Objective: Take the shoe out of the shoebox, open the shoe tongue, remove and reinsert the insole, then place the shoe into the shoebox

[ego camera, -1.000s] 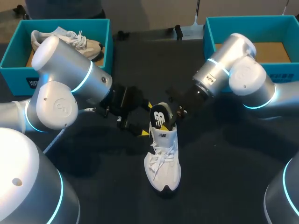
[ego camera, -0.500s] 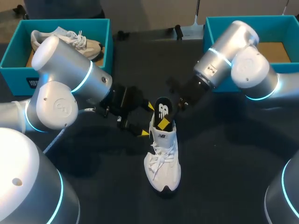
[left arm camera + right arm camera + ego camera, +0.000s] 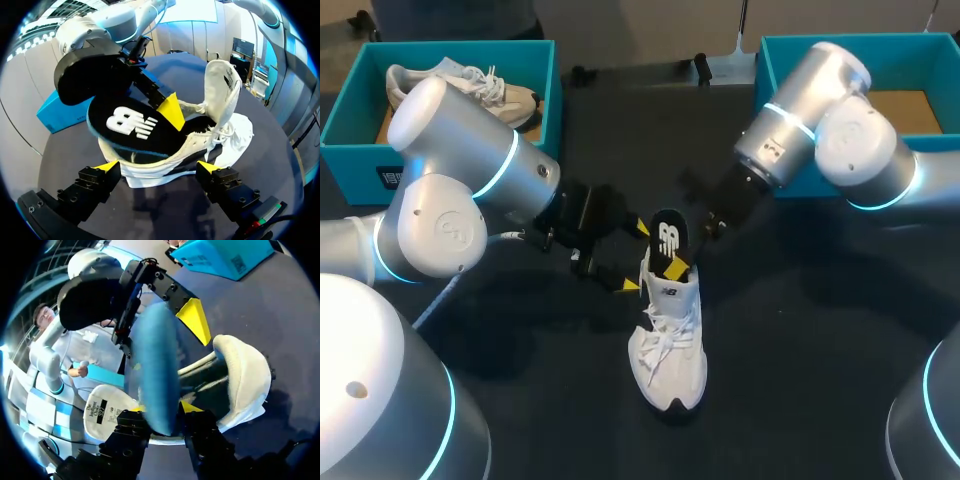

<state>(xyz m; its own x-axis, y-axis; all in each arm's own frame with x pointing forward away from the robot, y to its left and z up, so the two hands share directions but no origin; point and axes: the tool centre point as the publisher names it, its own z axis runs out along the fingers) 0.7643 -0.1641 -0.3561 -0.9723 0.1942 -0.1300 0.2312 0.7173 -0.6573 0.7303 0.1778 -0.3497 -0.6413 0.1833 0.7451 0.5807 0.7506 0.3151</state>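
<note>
1. Lifted since a second ago, right end effector [image 3: 164, 410] clamps the insole [image 3: 667, 235], standing partly out of the shoe [image 3: 670, 350].
2. Left end effector [image 3: 157, 167] clamps the shoe's heel; shoe upright on the worktop [image 3: 800, 330].

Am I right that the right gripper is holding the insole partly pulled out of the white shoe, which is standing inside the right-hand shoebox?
Not quite. The white shoe is standing on the black table between the boxes, not inside the right-hand shoebox, as the head view shows. The rest is right: the right gripper is holding the insole partly pulled out of the shoe.
</note>
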